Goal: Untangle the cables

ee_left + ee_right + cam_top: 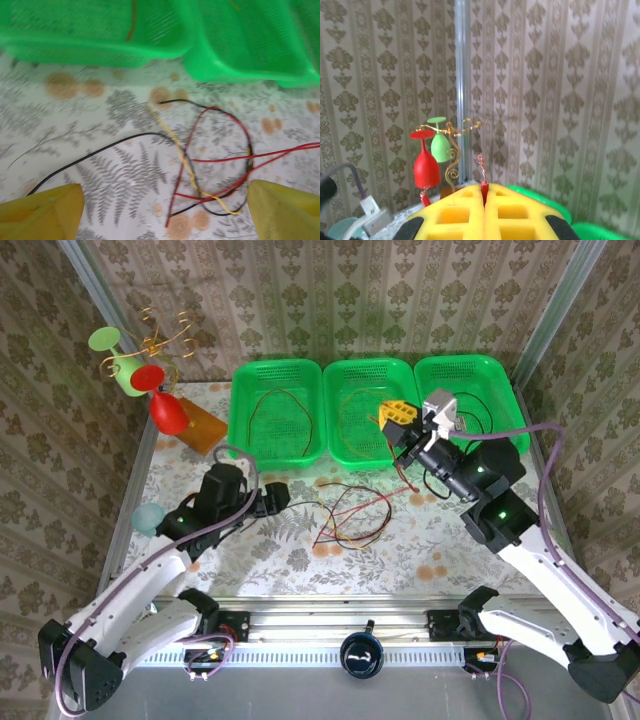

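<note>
Right claw [484, 196] is clamped on the red cable [483, 186]; left claw [162, 212] gapes wide above the tangled cables [200, 196].

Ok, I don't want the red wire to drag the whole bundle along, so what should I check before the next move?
1. Right jaws shut on the end of the red cable: ok.
2. Left jaws open above the table, holding nothing: ok.
3. Red cable free of the black cable and yellow cable: not ok, they cross.
4. Yellow cable only lying across the red, not knotted: cannot tell.
5. Brown cable inside the left basket: ok.
</note>
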